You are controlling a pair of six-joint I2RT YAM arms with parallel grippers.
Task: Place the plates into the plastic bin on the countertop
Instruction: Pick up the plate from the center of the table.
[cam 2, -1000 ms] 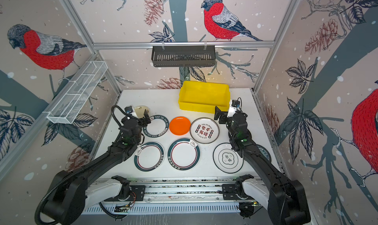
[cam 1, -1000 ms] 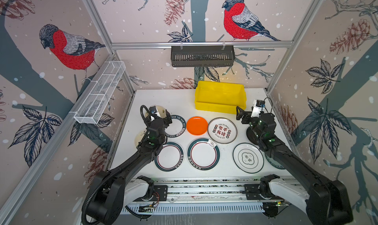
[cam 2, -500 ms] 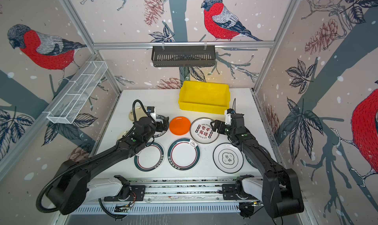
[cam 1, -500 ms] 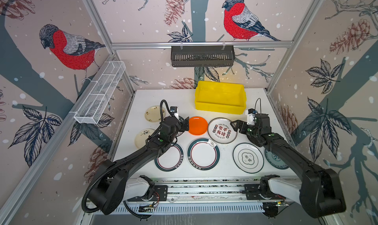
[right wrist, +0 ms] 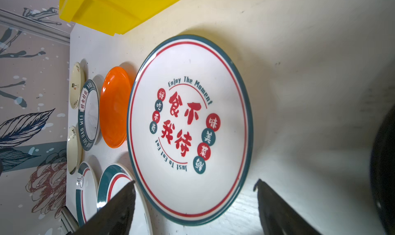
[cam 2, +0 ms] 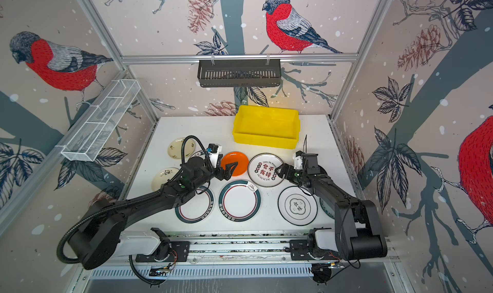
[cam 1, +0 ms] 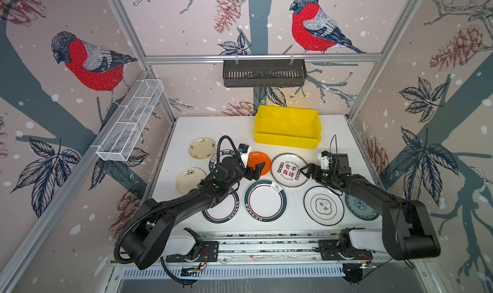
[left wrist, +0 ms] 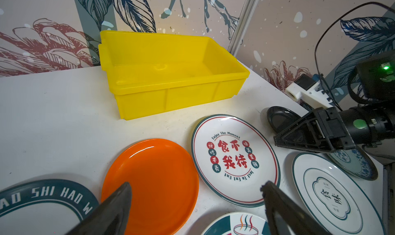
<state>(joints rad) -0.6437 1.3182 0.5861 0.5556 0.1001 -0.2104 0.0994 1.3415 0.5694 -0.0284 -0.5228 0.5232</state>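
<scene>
1. Your left gripper (left wrist: 195, 187) hangs wide open over the orange plate (left wrist: 154, 180), low in the wrist frame, still well above it and pointing nearly level.
2. Your right gripper (right wrist: 195, 182), also wide, faces the lettered plate (right wrist: 190, 127) edge-on.
3. The bin (cam 1: 286, 142) sits empty on the bench (cam 1: 213, 129), upper centre; every plate lies outside it.

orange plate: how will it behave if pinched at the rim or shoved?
The orange plate looks glossy and plain, probably stiff, light plastic, likely slippery at the rim. It lies flat on the countertop with a shallow rim, so a shove should slide it, not tip it. The red-lettered plate sits close beside it and may get nudged.
</scene>
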